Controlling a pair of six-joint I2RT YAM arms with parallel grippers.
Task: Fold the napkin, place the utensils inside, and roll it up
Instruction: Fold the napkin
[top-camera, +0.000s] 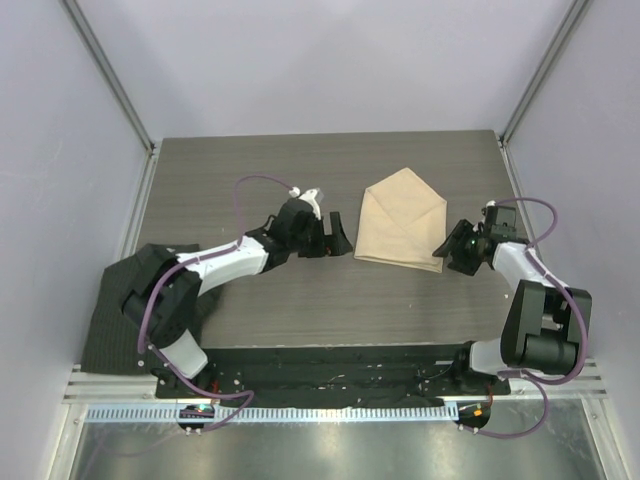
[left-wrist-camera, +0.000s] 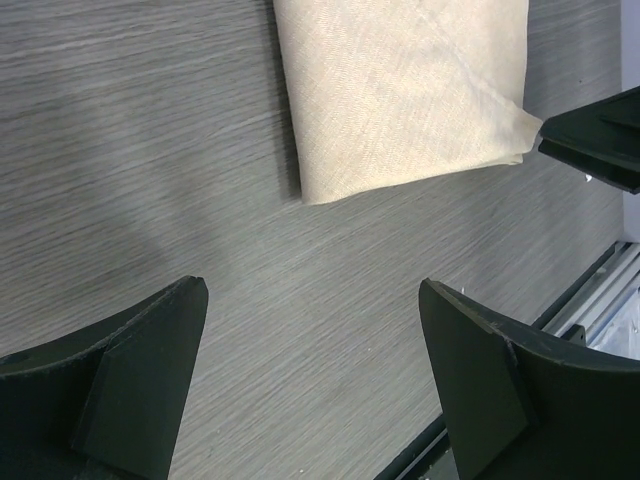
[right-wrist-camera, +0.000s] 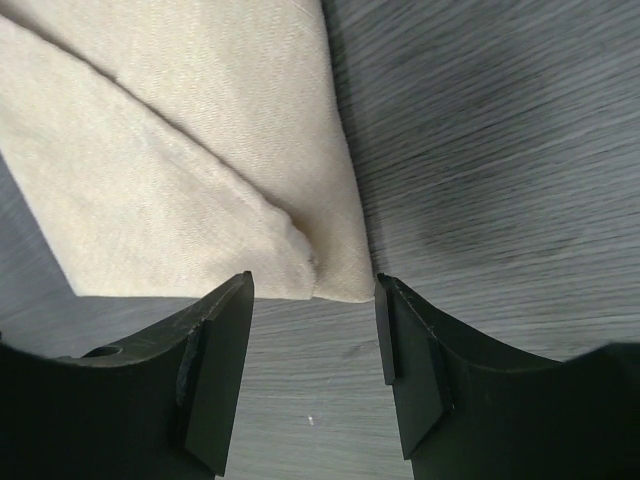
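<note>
The beige napkin (top-camera: 403, 220) lies folded into a pointed shape at the centre right of the table. My left gripper (top-camera: 342, 237) hovers just left of it, open wide over bare wood (left-wrist-camera: 312, 288), with the napkin (left-wrist-camera: 400, 90) a short way ahead of its fingertips. My right gripper (top-camera: 445, 253) sits at the napkin's near right corner. Its jaws are open (right-wrist-camera: 313, 282), and the corner of the napkin (right-wrist-camera: 180, 150) lies at their mouth, unpinched. The utensils are out of view.
A dark ribbed cloth (top-camera: 105, 320) lies at the table's near left, under the left arm's base. One finger of the right gripper (left-wrist-camera: 600, 135) shows in the left wrist view. The grey wooden table (top-camera: 300, 170) is walled at the back and both sides.
</note>
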